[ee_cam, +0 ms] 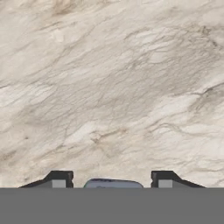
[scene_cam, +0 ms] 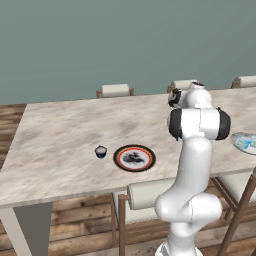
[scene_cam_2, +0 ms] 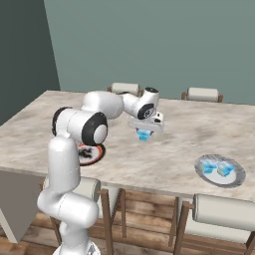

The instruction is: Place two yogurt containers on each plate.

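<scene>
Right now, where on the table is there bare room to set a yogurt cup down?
Bare marble lies between the patterned plate and the grey plate, under the gripper holding a light blue yogurt cup. Crowded: grey plate, two cups. The dark cup sits beside the patterned plate.

The hand view looks straight down on the table (ee_cam: 113, 87), a pale marble surface streaked with grey and tan veins running slantwise across it. At the bottom, the gripper (ee_cam: 112, 183) shows two dark fingertips (ee_cam: 59, 178) standing apart. Between them sits the rounded bluish top of a yogurt container (ee_cam: 113, 183), with narrow gaps of marble showing on either side.
</scene>
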Robot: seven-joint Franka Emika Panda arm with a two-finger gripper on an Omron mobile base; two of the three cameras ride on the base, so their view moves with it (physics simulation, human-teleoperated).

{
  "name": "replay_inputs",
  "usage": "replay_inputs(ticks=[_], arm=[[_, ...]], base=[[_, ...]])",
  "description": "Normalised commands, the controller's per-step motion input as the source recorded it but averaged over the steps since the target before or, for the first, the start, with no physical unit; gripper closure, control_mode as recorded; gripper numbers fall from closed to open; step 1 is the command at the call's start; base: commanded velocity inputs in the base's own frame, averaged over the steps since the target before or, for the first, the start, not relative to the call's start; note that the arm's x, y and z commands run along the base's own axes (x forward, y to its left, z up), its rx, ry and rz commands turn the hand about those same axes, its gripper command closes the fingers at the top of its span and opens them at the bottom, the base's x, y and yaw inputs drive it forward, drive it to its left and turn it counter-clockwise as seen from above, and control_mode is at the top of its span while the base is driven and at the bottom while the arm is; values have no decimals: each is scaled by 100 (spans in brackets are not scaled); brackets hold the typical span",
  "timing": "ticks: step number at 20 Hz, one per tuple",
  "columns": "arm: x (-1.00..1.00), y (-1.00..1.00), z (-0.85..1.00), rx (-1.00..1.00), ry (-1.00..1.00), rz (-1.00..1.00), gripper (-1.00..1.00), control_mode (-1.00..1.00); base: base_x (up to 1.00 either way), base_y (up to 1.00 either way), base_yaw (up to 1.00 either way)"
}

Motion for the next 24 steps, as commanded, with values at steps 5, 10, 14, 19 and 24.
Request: replay_inputs(ticks=[5, 10, 14, 19, 24], arm=[[-55, 94, 37, 0, 0, 10, 100, -100], [-63, 98, 40, 0, 3, 15, 100, -100], [-57, 88, 26, -2, 8, 18, 100, -100], [-44, 84, 5, -4, 7, 20, 100, -100], [-8, 20, -20, -1, 8, 13, 100, -100]], base=[[0, 0, 0], [0, 0, 0], [0, 0, 0], [0, 0, 0], [0, 0, 0]])
